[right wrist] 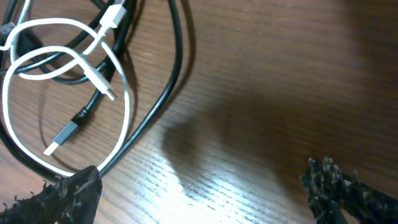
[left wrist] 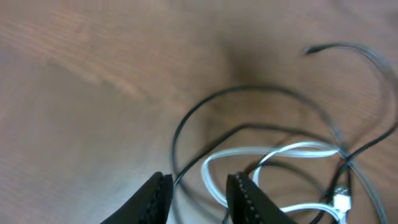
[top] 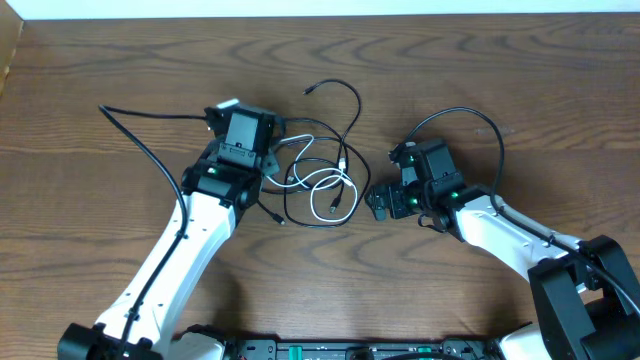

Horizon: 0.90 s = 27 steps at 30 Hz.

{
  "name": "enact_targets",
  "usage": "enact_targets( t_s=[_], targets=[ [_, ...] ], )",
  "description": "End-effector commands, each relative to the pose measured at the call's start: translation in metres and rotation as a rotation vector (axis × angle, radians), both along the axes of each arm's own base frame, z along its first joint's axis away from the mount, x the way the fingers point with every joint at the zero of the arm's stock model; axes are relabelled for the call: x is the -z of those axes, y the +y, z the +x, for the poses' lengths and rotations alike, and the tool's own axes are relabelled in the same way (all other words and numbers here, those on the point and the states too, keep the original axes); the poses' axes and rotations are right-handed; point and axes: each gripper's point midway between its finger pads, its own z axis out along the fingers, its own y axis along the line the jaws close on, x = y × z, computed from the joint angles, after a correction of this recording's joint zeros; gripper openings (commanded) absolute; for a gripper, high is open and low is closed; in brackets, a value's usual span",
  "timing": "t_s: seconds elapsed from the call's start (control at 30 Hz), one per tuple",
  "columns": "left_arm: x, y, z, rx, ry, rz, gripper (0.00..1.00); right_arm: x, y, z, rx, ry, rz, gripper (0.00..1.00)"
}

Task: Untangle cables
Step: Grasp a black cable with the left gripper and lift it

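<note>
Between the 2 arms, near the middle of the wooden tabletop (top: 120,60), the black cable (top: 350,110) and the white cable (top: 330,190) lie in 1 loose tangle. The white one makes a couple of small loops at the near side of the heap, and the black one sweeps wider around and through them, with 1 plug end lifted out toward the far side.

The left hand (top: 275,165) sits at the left edge of the tangle. From its wrist camera, its fingers (left wrist: 249,199) stand a little apart, with a bend of the white cable (left wrist: 292,148) and a strand of the black cable (left wrist: 249,90) running into the gap between them; neither looks pinched.

The right hand (top: 380,200) is just right of the heap, low over the wood. In its own view the hand (right wrist: 208,196) is spread wide with bare tabletop between the fingers (right wrist: 348,193), and the white cable's plug (right wrist: 115,15) and the black cable (right wrist: 177,62) lie beyond the left finger, untouched.
</note>
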Motion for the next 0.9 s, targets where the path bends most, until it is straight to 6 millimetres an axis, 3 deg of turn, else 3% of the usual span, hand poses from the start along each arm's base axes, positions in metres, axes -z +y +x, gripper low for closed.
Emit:
enact_targets(
  t_s=[0.0,0.1,0.37,0.87],
  targets=[
    [0.012,-0.027,0.016,0.198,0.014,0.004,0.38,0.004,-0.002,-0.001,0.012,0.006,-0.015,0.99],
    [0.026,-0.05,0.025,0.344,0.027,-0.025,0.4,0.004,-0.002,-0.001,0.012,0.007,-0.014,0.99],
    [0.061,-0.057,0.044,0.414,0.052,0.031,0.4,0.004,-0.002,-0.001,0.011,0.006,-0.015,0.99],
    [0.072,-0.056,0.048,0.433,0.064,0.054,0.37,0.004,-0.002,-0.001,0.011,0.006,-0.014,0.99]
  ],
)
